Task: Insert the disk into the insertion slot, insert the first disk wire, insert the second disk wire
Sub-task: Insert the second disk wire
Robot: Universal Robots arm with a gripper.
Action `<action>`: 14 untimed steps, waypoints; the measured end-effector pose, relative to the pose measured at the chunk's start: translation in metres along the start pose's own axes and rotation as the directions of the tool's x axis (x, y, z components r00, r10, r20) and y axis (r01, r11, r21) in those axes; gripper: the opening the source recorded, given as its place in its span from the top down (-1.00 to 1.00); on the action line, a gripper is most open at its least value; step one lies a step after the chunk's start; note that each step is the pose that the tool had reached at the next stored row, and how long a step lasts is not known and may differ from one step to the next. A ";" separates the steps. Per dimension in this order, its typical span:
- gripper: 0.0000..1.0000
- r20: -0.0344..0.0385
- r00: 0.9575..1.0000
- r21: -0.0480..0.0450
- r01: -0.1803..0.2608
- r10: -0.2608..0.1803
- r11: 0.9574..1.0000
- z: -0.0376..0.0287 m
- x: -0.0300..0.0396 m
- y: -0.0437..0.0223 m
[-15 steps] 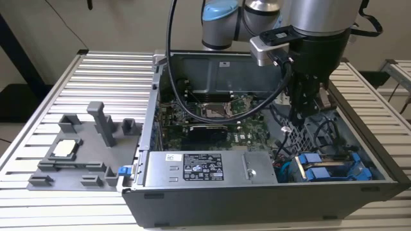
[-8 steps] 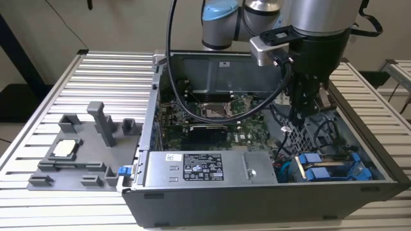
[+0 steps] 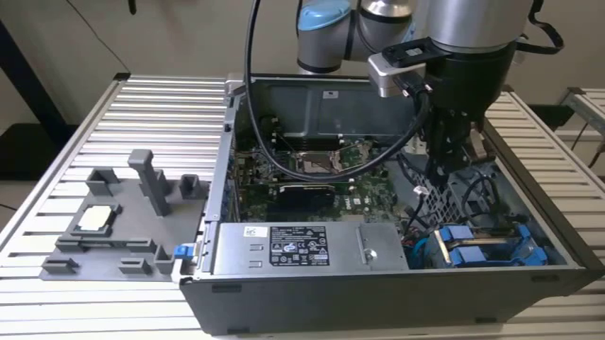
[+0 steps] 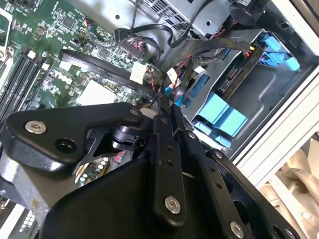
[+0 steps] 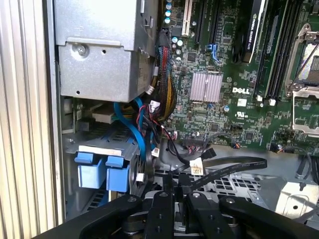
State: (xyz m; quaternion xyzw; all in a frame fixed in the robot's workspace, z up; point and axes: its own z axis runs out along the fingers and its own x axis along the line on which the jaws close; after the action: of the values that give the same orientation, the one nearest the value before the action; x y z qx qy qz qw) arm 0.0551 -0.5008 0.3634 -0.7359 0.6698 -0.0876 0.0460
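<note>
While the disk (image 3: 482, 249) is sitting in its slot (image 3: 529, 234) just past my fingers (image 5: 180, 185), I am pinching a black wire (image 5: 227, 166), keeping its plug aimed at the disk.
</note>
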 end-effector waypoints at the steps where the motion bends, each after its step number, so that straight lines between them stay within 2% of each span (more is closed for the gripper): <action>1: 0.68 0.000 1.000 -0.001 0.000 0.000 1.000 0.0002 0.0015 -0.0003; 14: 0.68 0.003 1.000 -0.029 0.001 -0.001 1.000 0.0053 0.0354 -0.0127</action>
State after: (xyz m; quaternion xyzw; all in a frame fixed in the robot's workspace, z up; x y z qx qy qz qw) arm 0.0717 -0.5350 0.3629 -0.7371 0.6704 -0.0766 0.0362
